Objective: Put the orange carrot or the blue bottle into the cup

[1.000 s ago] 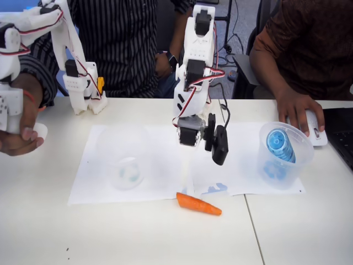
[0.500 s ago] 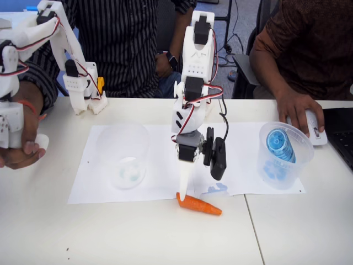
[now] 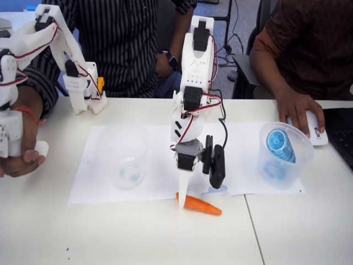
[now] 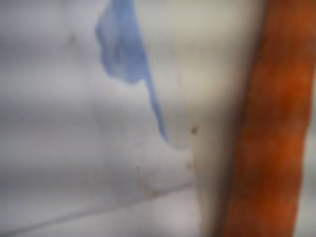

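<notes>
Orange carrot [image 3: 199, 205]: tapered, matte bright orange, lying flat on the white table [image 3: 138, 232] at the paper's front edge, blunt end against the pincer's white finger [image 3: 182, 196]; in the wrist view a blurred orange band [image 4: 269, 128] at the right.

Pincer [image 3: 196, 187]: white plastic with a black camera, pointing down, jaws spread; half a second ago it hung slightly higher, and it has now dropped so the white tip meets the table beside the carrot.

Paper sheet [image 3: 160, 165]: flat, white, blue printed marks.

Cup [image 3: 122, 156]: frosted, translucent, left of the pincer in the overhead view, apart.

Blue bottle [image 3: 280, 146]: ribbed, light blue, inside a clearer cup [image 3: 284, 156] right of the pincer in the overhead view.

Behind: two seated people; a hand [image 3: 300, 112] on a mouse.
</notes>
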Robot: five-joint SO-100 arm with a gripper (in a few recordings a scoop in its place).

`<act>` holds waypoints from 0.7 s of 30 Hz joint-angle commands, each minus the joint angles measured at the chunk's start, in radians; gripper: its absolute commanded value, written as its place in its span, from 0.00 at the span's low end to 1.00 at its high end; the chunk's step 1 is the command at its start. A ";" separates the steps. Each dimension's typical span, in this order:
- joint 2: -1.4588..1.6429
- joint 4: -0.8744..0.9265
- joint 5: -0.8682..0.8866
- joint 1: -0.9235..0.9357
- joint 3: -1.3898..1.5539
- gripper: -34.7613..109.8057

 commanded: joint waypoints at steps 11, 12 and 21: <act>-0.018 0.012 0.025 0.014 -0.169 0.44; -0.023 0.012 0.023 0.011 -0.169 0.44; -0.067 0.012 0.023 0.008 -0.170 0.44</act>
